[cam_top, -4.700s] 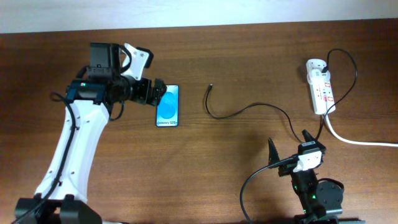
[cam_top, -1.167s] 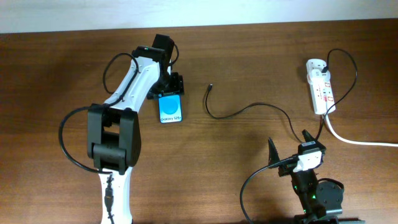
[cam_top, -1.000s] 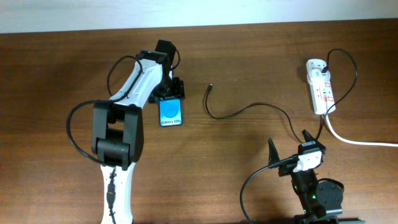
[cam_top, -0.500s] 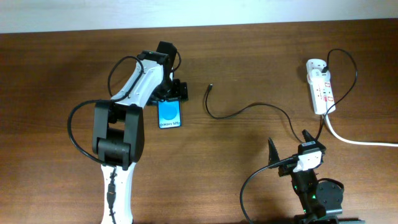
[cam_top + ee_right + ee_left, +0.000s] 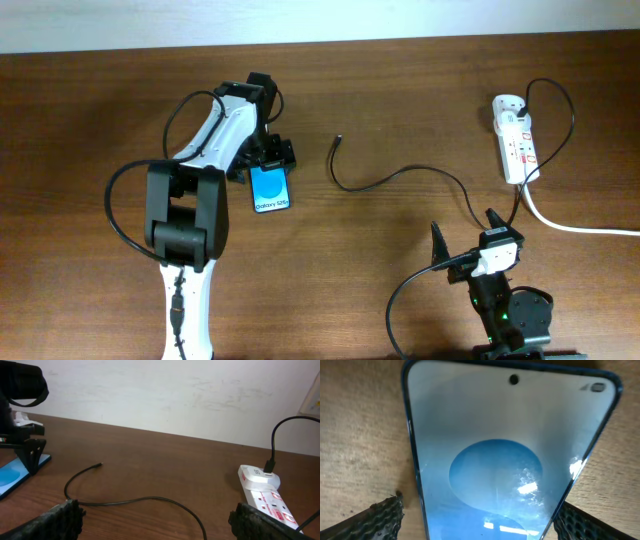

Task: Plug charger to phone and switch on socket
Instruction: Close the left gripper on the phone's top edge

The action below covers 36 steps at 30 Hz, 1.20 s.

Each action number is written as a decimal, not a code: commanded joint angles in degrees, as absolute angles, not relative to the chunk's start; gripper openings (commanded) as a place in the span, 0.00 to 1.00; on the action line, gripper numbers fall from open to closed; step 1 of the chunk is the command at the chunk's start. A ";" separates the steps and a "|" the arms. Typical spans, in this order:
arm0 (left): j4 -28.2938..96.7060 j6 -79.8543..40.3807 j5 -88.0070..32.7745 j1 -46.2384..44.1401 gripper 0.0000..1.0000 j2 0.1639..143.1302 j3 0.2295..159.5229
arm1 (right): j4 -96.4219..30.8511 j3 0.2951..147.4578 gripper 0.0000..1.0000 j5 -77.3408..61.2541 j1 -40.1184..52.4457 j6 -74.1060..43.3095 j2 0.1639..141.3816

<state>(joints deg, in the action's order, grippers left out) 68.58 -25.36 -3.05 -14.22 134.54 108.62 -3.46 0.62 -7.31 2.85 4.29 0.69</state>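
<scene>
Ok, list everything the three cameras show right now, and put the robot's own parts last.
phone: one, black frame with a light-blue screen, left of table centre, its top end between the left gripper's fingers
charger cable: one, thin black, free tip near table centre, curving right to the power strip
power strip: one, white with red marks, far right of the table
white cord: one, thick, from the power strip off the right edge
table: one, brown wood
wall: white, behind the table
left arm: one, white and black, reaching from the near edge
right arm: one, black, near edge on the right
left gripper: one, black, open, straddling the phone
right gripper: one, black, open, holding nothing
</scene>
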 commanded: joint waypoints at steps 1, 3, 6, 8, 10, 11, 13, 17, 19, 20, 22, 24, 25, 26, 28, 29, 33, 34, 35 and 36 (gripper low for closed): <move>68.84 -27.79 -4.29 -14.87 0.99 135.52 108.07 | -3.75 0.32 0.98 -6.83 3.25 4.08 0.19; 68.25 -27.77 -4.29 -15.42 0.99 135.55 108.01 | -3.75 0.32 0.98 -6.83 3.25 4.08 0.19; 68.20 -26.57 -4.25 -15.88 0.99 135.55 107.37 | -3.75 0.32 0.98 -6.83 3.25 4.08 0.19; 68.16 -24.99 -4.08 -16.29 1.00 135.55 106.26 | -3.75 0.32 0.98 -6.83 3.25 4.08 0.19; 67.61 -24.58 -2.98 -16.73 1.00 135.55 104.86 | -3.75 0.32 0.98 -6.83 3.25 4.08 0.19; 66.70 -24.56 -1.83 -16.78 0.99 135.55 104.36 | -3.75 0.32 0.98 -6.83 3.25 4.08 0.19; 65.69 -24.53 -1.15 -16.73 0.98 135.55 104.27 | -3.75 0.32 0.98 -6.83 3.25 4.08 0.19; 64.47 -24.56 -1.28 -16.88 0.88 135.55 104.27 | -3.75 0.32 0.98 -6.83 3.25 4.08 0.19; 63.96 -24.56 -1.23 -16.88 0.85 135.55 104.27 | -3.75 0.32 0.98 -6.83 3.25 4.08 0.19; 63.40 -24.56 -1.26 -16.88 0.83 135.55 104.27 | -3.75 0.32 0.99 -6.83 3.25 4.08 0.19; 62.41 -24.58 -1.30 -16.88 0.76 135.55 104.29 | -3.75 0.32 0.98 -6.83 3.25 4.08 0.19; 62.15 -24.58 -1.32 -16.84 0.75 135.52 104.51 | -3.75 0.32 0.99 -6.83 3.25 4.08 0.19; 62.17 -24.58 -1.65 -16.82 0.75 135.52 104.92 | -3.75 0.32 0.98 -6.83 3.25 4.08 0.19; 62.30 -24.58 -1.78 -16.78 0.75 135.52 105.62 | -3.75 0.32 0.98 -6.83 3.25 4.08 0.19; 64.05 -24.58 -1.76 -16.67 0.74 135.52 109.23 | -3.75 0.32 0.98 -6.83 3.25 4.08 0.19; 65.10 -24.58 -1.76 -16.62 0.74 135.52 111.00 | -3.75 0.32 0.98 -6.83 3.25 4.08 0.19; 69.38 -24.58 -1.76 -16.62 0.69 135.52 118.98 | -3.75 0.32 0.98 -6.81 3.25 4.08 0.19; 70.28 -24.58 -1.78 -16.62 0.66 135.52 120.60 | -3.75 0.32 0.98 -6.83 3.25 4.08 0.19; 70.81 -24.58 -1.80 -16.60 0.61 135.52 121.71 | -3.75 0.32 0.98 -6.83 3.25 4.08 0.19; 71.11 -24.58 -1.98 -16.53 0.56 135.52 122.58 | -3.75 0.32 0.98 -6.83 3.25 4.08 0.19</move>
